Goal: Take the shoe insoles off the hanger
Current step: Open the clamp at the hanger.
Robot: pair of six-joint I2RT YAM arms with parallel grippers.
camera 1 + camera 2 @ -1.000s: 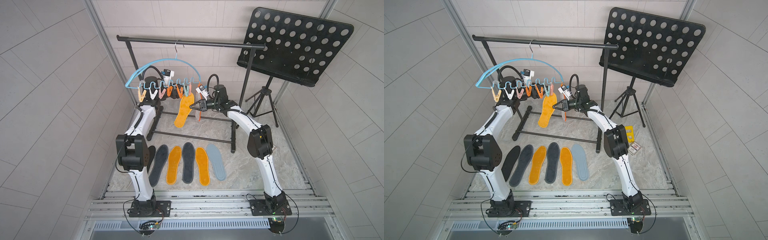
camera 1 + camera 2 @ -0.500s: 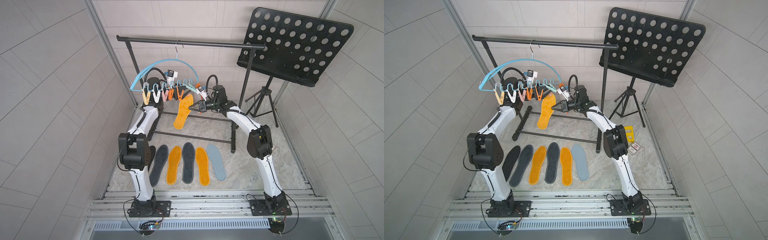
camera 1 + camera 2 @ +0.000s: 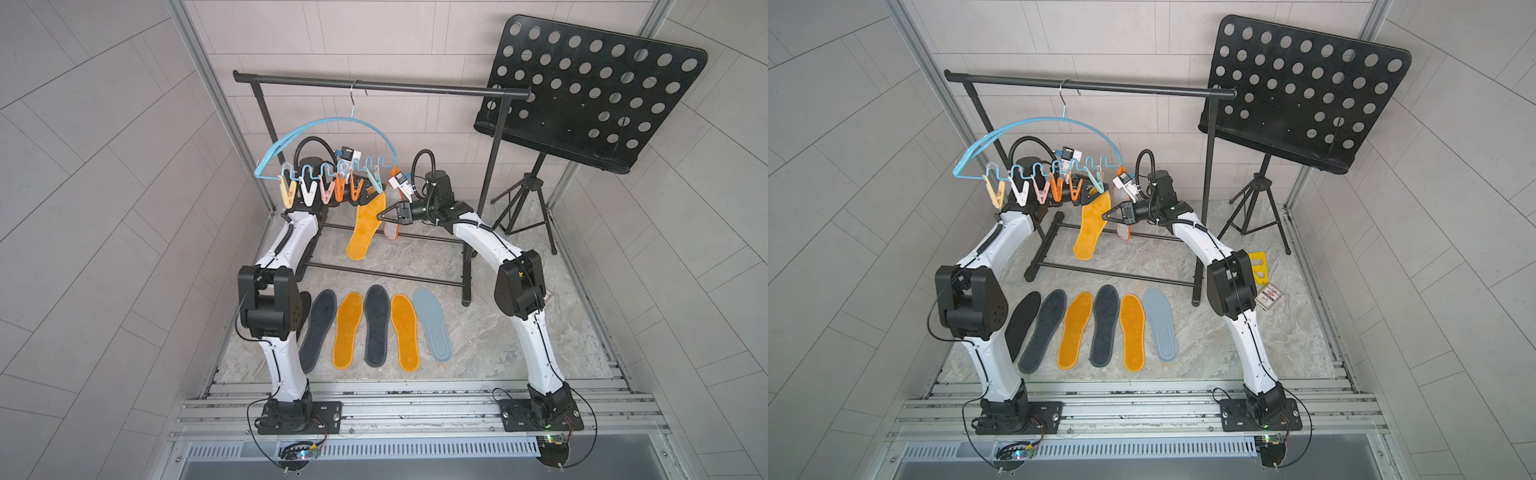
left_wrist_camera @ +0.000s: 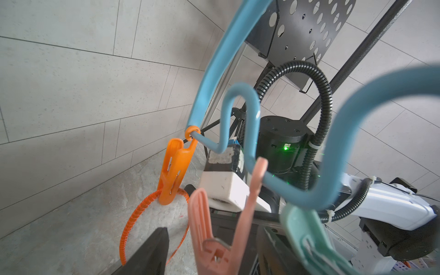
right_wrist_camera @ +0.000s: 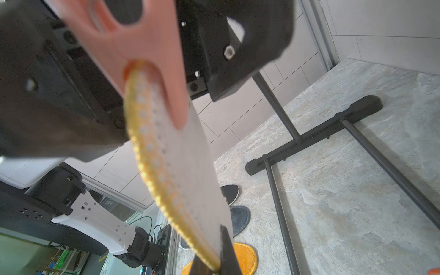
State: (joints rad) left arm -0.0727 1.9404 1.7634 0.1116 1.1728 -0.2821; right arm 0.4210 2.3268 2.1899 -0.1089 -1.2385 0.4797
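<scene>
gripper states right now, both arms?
Left gripper: open, jaws either side of the salmon clip, not visibly squeezing it.
Right gripper: shut on the hanging yellow insole.

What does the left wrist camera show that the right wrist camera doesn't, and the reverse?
Only the left wrist view: the hanger with its wavy blue bar, an orange clip holding the mesh insole, a teal clip and the music stand.
Only the right wrist view: the yellow insole edge-on, its side edge pinched in the shut right tool, the rack base, and a dark grey insole on the floor.
Both: the salmon clip, apparently the one gripping the yellow insole's top, plus tiled wall and stone floor.
</scene>
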